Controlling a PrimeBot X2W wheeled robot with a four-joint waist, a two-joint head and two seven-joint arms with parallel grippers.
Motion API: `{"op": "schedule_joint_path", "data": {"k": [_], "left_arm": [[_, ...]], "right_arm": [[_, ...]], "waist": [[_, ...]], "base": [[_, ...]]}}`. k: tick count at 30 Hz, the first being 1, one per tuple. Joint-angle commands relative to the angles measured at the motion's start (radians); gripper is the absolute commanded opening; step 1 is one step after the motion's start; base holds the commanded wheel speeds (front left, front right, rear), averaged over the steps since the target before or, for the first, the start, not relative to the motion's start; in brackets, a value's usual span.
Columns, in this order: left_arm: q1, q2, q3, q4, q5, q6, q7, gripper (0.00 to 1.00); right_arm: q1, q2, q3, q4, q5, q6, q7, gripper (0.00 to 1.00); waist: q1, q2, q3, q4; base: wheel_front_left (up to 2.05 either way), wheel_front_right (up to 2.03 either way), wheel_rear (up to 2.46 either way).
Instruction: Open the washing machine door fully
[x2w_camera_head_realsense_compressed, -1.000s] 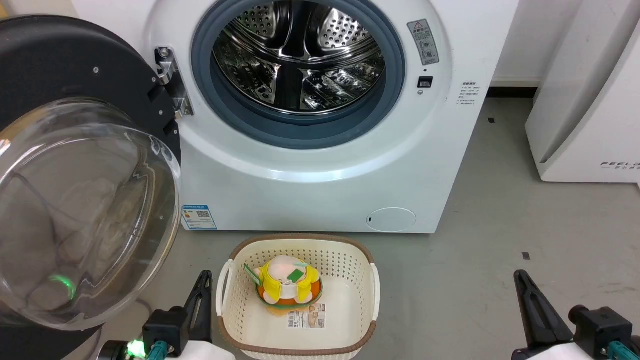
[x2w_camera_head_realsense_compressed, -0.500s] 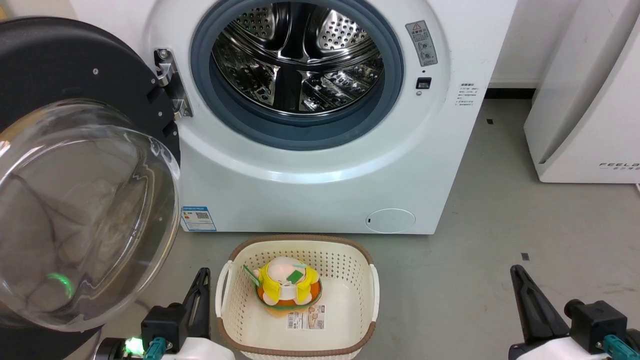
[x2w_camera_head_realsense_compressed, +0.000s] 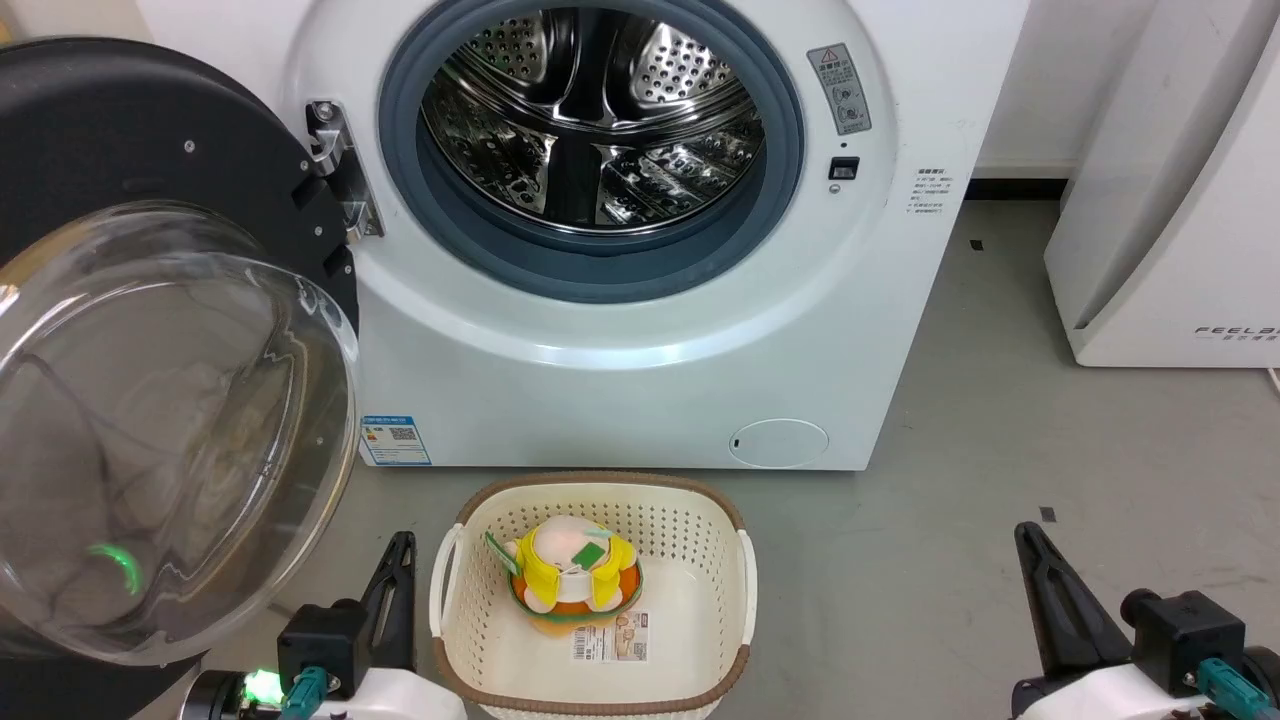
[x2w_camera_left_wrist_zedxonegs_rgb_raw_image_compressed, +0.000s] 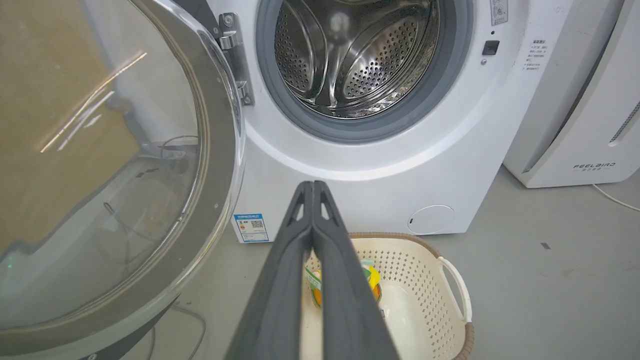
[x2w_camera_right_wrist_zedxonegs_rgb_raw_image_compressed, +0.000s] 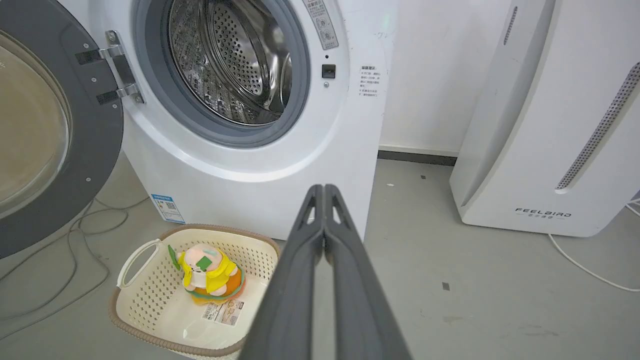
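1. The washing machine door fills the left side of the head view. It is swung out on its hinge, away from the washing machine, so you face its matte black back and bulging clear glass bowl.
2. The steel drum is fully exposed at the top centre, inside its grey rubber ring. Nothing is lying in the part of it that you can see.
3. A blue label sits at the machine's lower left corner, just beside the door's rim.
4. The left gripper is at the lower left of the head view, near the door's lower edge but apart from it. In the left wrist view its jaws are clenched tip to tip on nothing.
5. The right gripper is at the lower right, over bare floor and well apart from the machine. In the right wrist view its jaws are also pressed together and empty.
6. A cream basket stands on the floor at the bottom centre, between the grippers and near the front of the machine. It holds a plush toy in yellow, next to a printed label.
7. A white appliance stands at the right edge.
8. A green glow shows low in the glass bowl; it may be a reflection, but the distortion makes that hard to tell.
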Motion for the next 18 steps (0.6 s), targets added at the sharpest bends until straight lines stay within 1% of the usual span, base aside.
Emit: {"op": "schedule_joint_path", "data": {"k": [1,18], "left_arm": [[-0.016,-0.006,0.005,-0.009,0.009,-0.007,0.005,0.0],[-0.021,-0.018,0.026,-0.031,0.026,-0.02,0.038,0.0]], "right_arm": [[-0.019,0.002,0.003,0.005,-0.012,0.0,0.005,0.0],[-0.04,0.002,0.009,0.019,-0.024,0.0,0.013,0.0]], "waist": [[0.0,0.0,0.0,0.0],[-0.0001,0.0,-0.005,-0.004]], "base": [[0.0,0.0,0.0],[0.0,0.0,0.0]]}}
